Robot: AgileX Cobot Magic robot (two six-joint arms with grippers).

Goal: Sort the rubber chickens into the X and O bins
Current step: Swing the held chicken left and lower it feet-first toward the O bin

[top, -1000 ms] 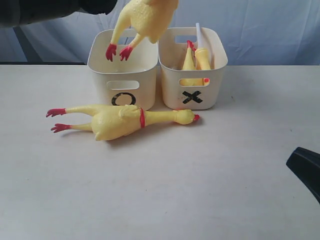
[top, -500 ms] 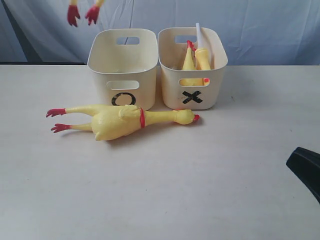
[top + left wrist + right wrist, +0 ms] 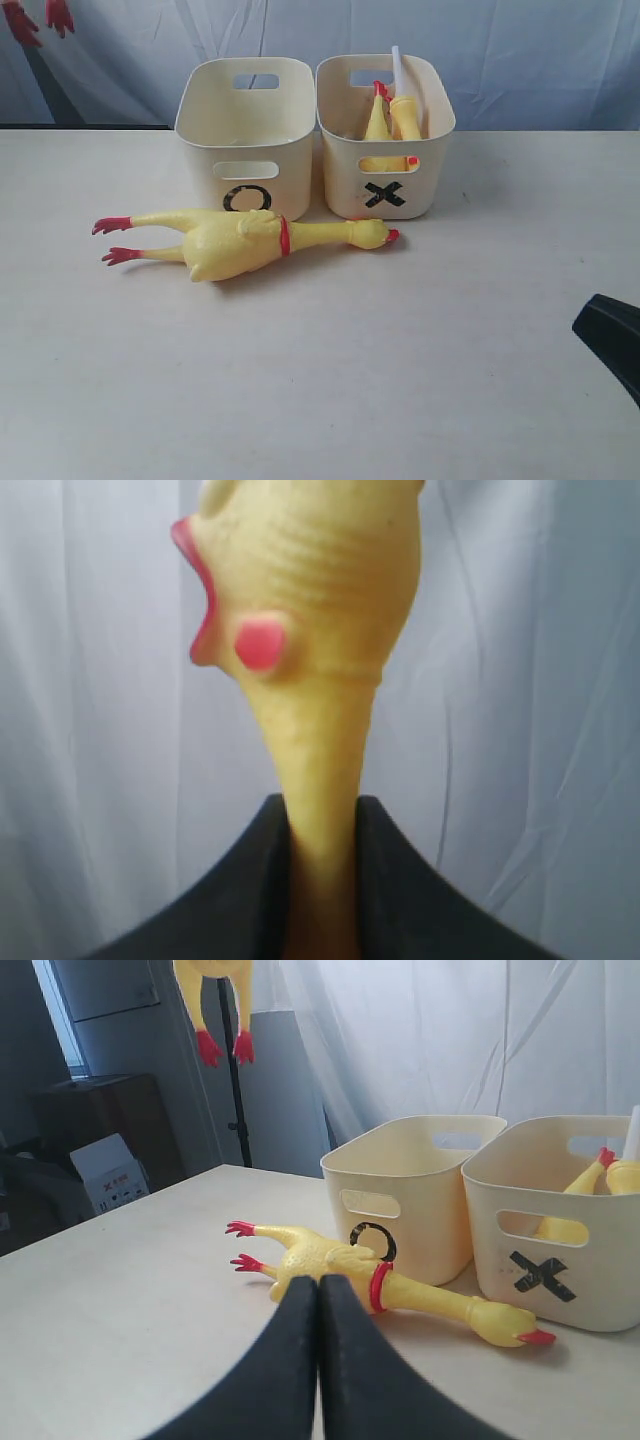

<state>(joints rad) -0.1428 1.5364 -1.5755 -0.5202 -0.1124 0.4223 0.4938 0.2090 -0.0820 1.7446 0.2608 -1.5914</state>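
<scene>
Left claw (image 3: 320,810): pinching your dangling chicken (image 3: 305,590) by neck — high, left of O bin (image 3: 245,135).
Right claw (image 3: 320,1285): closed, empty — open table (image 3: 400,380) ahead.

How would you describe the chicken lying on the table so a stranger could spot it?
On the pale table, in front of the cream bin marked O, lies a fat yellow rubber chicken with red feet. It alone lies flat; two slimmer ones stand in the X bin, a fourth chicken hangs in the air.
</scene>
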